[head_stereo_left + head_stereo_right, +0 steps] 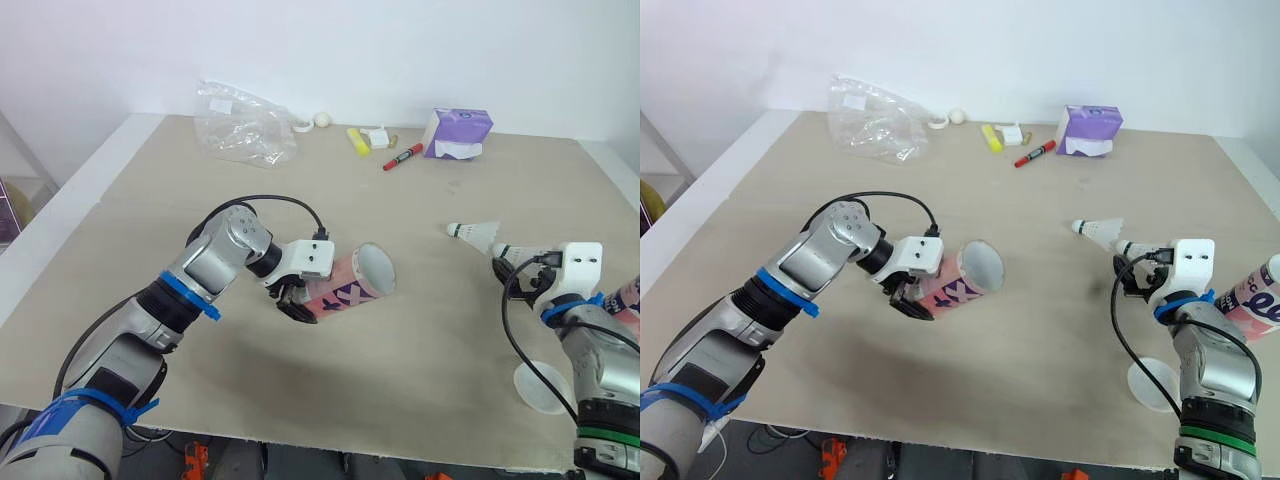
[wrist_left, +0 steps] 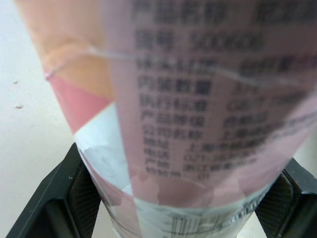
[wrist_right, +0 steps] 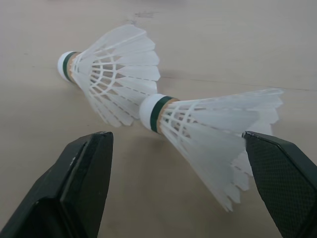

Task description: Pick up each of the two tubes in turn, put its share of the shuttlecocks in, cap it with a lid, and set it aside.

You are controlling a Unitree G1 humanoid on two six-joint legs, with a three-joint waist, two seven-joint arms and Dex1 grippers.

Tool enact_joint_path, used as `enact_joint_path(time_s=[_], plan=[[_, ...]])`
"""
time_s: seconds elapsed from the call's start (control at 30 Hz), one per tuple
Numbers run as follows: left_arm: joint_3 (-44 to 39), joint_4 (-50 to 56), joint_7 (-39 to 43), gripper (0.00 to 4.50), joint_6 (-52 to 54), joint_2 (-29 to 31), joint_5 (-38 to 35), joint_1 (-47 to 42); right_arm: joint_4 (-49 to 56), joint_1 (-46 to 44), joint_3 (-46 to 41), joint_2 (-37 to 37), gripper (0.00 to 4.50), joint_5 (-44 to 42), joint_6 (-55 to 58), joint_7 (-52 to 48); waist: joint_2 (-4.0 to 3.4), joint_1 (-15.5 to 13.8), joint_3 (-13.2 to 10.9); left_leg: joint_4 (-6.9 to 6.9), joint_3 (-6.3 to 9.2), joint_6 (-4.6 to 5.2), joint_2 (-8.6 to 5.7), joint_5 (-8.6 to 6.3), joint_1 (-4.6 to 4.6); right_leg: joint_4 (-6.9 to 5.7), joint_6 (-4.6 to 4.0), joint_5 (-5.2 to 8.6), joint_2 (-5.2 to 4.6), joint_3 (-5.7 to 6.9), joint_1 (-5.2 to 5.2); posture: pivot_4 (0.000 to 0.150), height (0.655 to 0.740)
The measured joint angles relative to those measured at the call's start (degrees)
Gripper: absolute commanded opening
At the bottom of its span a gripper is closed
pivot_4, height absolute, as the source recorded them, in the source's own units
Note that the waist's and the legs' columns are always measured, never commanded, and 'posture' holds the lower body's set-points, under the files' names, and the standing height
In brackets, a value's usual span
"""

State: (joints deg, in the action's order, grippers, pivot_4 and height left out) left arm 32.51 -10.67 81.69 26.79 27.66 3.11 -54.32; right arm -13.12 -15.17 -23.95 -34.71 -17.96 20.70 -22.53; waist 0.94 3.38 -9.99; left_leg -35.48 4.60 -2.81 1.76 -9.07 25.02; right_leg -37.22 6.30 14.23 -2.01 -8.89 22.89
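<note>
Your left gripper (image 1: 298,298) is clamped on the closed end of a pink tube (image 1: 352,280), which is tilted with its open mouth facing right. The tube's label carries rows of Chinese print, too blurred to read. Further right, two white shuttlecocks with green-banded corks lie on the table (image 1: 420,335). Your right gripper (image 3: 176,141) stands wide open, one finger either side of the nearer shuttlecock (image 3: 208,129), with the farther shuttlecock (image 3: 114,74) just beyond. A white lid (image 1: 538,388) lies near the front edge. The second tube (image 1: 1258,298) lies at the far right, its lettering unreadable.

Holds pink tube (image 1: 350,283) clamped in left gripper (image 1: 292,298), open mouth turned right. Farther right on table (image 1: 420,400): shuttlecock (image 1: 476,233); white lid (image 1: 538,386) by near edge.
</note>
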Motion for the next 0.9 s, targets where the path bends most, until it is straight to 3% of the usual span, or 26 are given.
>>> enact_joint_path(time_s=[0.07,0.1,0.17,0.23,0.27,0.3,0.33,0.7,0.9], plan=[[0.0,0.0,0.0,3.8,0.0,0.0,-0.1,0.0,-0.7,-0.7,0.0,0.0,3.59,0.0,0.0,-0.3,0.0,0.1,0.0,0.0,0.0,0.0,0.0,0.0,0.0,0.0,0.0,0.0,0.0,0.0,0.0,0.15,0.74],[0.0,0.0,0.0,3.8,0.1,0.1,-0.1,0.0,-1.4,-1.2,0.0,0.0,2.75,0.1,0.0,-0.8,0.0,0.1,0.0,0.0,0.0,0.0,0.0,0.0,0.0,0.0,0.0,0.0,0.0,0.0,0.0,0.15,0.74],[0.0,0.0,-0.1,3.8,0.3,0.1,-0.2,0.0,-2.1,-1.5,0.0,0.0,2.43,0.1,-0.1,-0.9,0.0,0.1,0.0,0.0,0.0,0.0,0.0,0.0,0.0,0.0,0.0,0.0,0.0,0.0,0.0,0.15,0.74],[0.0,0.0,-0.1,3.8,0.6,0.1,-0.3,0.0,-3.5,-1.9,0.0,0.0,1.46,0.2,-0.1,-0.9,0.0,0.1,0.0,0.0,0.0,0.0,0.0,0.0,0.0,0.0,0.01,0.0,0.0,0.0,0.0,0.15,0.74],[0.0,0.0,-0.1,3.8,0.7,0.1,-0.3,0.0,-4.5,-2.6,0.0,0.0,0.68,0.2,-0.5,-0.7,0.0,0.2,0.0,0.0,0.0,0.0,-0.01,0.0,0.0,0.0,0.02,-0.01,0.0,0.0,0.0,0.15,0.74],[0.0,0.0,-0.1,3.8,0.7,0.1,-0.3,0.0,-4.5,-2.6,0.0,0.0,0.68,0.2,-0.6,-0.7,0.0,0.2,0.0,0.0,0.0,0.0,-0.01,0.0,0.0,0.0,0.02,-0.01,0.0,0.0,0.0,0.15,0.74],[0.0,0.0,-0.1,3.8,0.8,0.1,-0.3,0.0,-4.7,-2.8,0.0,0.0,0.22,0.3,-0.7,-0.7,0.0,0.2,0.0,0.0,0.0,0.0,-0.01,0.0,0.0,0.0,0.02,-0.01,0.0,0.0,-0.01,0.15,0.74],[0.0,0.0,-0.2,3.8,1.0,0.2,-0.6,0.0,-5.6,-2.3,-0.1,0.0,0.08,0.8,-3.9,0.4,0.0,0.3,0.0,0.0,0.0,0.01,-0.01,0.0,0.0,0.0,0.02,-0.01,0.0,0.0,-0.01,0.15,0.74],[-0.1,-0.1,-0.2,3.8,0.6,0.3,-0.7,0.0,5.0,0.7,-0.1,-2.8,0.08,1.5,-4.2,-0.3,-0.2,0.4,0.0,0.0,0.0,0.0,-0.07,0.01,0.02,0.0,0.05,0.0,-0.04,-0.01,0.0,0.15,0.74]])
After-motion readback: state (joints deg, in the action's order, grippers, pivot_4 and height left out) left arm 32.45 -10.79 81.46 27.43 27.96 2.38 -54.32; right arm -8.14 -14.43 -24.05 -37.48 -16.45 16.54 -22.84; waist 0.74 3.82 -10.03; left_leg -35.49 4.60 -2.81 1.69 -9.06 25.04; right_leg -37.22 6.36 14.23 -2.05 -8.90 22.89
